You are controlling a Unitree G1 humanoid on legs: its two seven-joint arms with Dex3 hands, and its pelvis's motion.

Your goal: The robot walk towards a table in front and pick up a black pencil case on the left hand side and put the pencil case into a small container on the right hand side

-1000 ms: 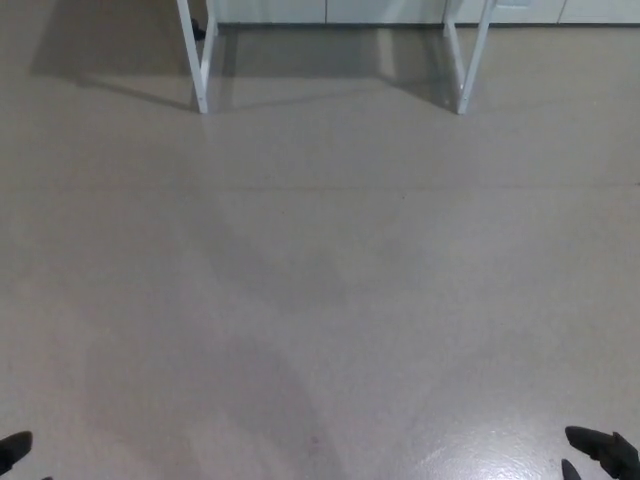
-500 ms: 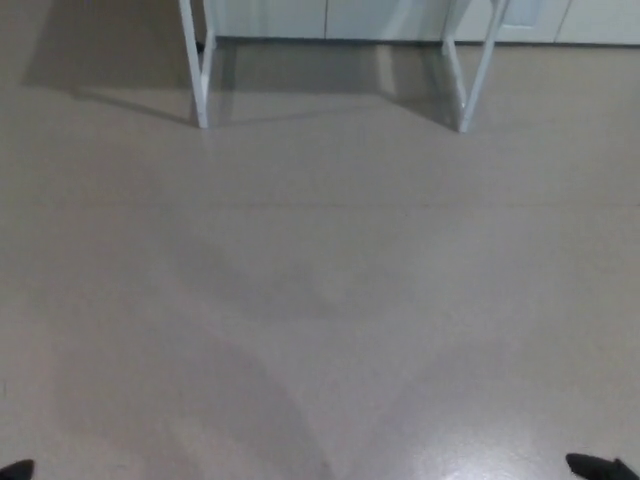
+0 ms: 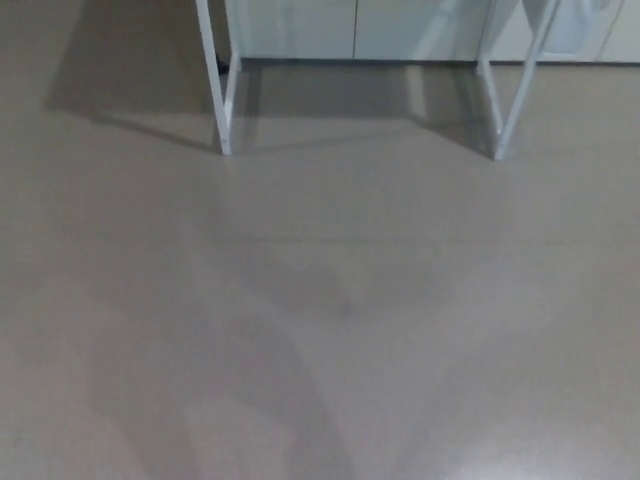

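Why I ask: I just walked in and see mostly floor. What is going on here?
Nothing is being handled right now. The head view looks down at bare floor, with white table legs and cabinets at the top edge. The tabletop, pencil case and container are out of frame, and neither robot hand shows. The robot seems to be walking toward the table, and the pick-up has not yet begun.

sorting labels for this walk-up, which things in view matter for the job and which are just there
For the job:
table legs
(pencil case and container not in view)

Just there:
floor
cabinets
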